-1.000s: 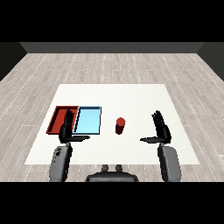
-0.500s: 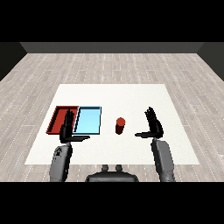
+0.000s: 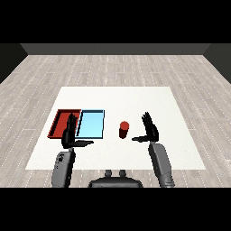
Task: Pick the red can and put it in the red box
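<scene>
A red can (image 3: pixel 123 129) stands upright on the white table (image 3: pixel 135 101), just right of the light blue tray (image 3: pixel 90 124). The red tray (image 3: pixel 62 122) lies to the left of the blue one. My right hand (image 3: pixel 150 131) is open, fingers straight and thumb pointing left, a short way right of the can and not touching it. My left hand (image 3: pixel 70 135) is open too, hovering over the near edge where the two trays meet.
Both trays hold nothing. The table's near edge runs just behind my forearms. Grey wood floor surrounds the table.
My right hand has moved left, closing in on the red can. The left hand has stayed where it was, and the can has not moved.
</scene>
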Available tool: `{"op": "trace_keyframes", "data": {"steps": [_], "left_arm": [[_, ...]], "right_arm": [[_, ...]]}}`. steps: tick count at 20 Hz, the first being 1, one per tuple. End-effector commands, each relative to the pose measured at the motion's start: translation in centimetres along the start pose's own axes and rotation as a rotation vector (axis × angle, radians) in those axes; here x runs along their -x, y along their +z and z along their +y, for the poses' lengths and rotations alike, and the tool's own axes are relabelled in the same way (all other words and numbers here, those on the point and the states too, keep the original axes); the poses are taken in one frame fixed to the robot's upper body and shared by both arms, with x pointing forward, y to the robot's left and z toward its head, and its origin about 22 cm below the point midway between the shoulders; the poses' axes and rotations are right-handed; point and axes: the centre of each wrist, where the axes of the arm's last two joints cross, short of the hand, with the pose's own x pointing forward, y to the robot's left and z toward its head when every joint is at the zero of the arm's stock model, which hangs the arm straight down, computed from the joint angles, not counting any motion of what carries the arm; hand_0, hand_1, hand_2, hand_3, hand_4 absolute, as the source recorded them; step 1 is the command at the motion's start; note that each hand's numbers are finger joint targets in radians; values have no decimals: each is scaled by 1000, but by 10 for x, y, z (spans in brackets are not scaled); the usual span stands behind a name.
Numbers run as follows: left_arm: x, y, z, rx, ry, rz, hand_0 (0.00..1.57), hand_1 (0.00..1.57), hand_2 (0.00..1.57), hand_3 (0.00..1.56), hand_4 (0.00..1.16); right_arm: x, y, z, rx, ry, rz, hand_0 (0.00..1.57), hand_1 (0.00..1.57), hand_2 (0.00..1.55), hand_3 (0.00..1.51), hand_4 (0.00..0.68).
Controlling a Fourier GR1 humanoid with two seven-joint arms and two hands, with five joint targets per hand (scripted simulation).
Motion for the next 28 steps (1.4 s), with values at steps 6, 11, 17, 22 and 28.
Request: {"op": "trace_keyframes", "data": {"steps": [6,11,17,22,28], "left_arm": [[-14,-11,-6,-19,31,8,0,0,0,0,0],[6,-9,15,-5,38,-7,0,0,0,0,0],[-3,-11,8,8,45,5,0,0,0,0,0],[5,17,9,12,39,-16,0,0,0,0,0],[6,-14,-5,10,30,-1,0,0,0,0,0]], "right_arm": [[30,-10,15,-6,-30,6,0,0,0,0,0],[31,-2,35,-14,-53,18,0,0,0,0,0],[49,2,43,-13,-45,31,0,0,0,0,0],[43,-30,49,16,-67,46,0,0,0,0,0],[62,-19,61,-4,-58,50,0,0,0,0,0]]}}
